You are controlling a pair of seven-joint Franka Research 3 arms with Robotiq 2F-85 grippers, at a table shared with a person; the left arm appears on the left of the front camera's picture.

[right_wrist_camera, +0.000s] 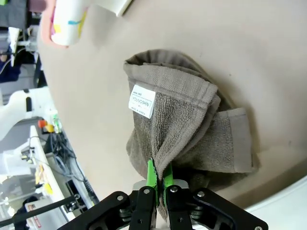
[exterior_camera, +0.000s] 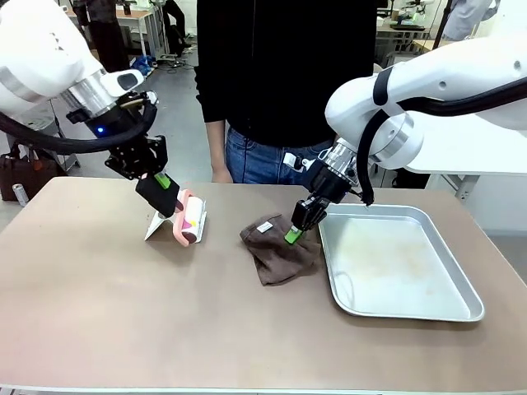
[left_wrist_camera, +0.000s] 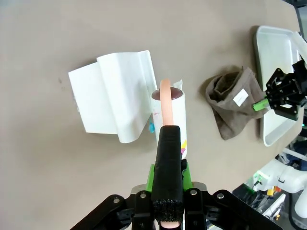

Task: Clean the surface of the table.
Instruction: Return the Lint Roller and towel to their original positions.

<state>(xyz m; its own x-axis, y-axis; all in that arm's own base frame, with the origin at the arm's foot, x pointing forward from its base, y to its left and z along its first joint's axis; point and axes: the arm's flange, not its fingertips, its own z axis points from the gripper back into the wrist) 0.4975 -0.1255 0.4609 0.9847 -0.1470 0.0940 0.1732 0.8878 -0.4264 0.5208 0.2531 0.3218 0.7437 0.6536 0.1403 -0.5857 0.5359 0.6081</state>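
Desk (exterior_camera: 99, 313), long axis 9-to-3 o'clock; left gripper (exterior_camera: 169, 196) clamped on lint roller (exterior_camera: 188, 218) at 10, right gripper (exterior_camera: 295, 233) pinching brown towel (exterior_camera: 276, 251) at centre.

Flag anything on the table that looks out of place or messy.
Beside the lint roller held by the left gripper, its white cover stands open on the table. The towel, pinched by the right gripper, is crumpled.
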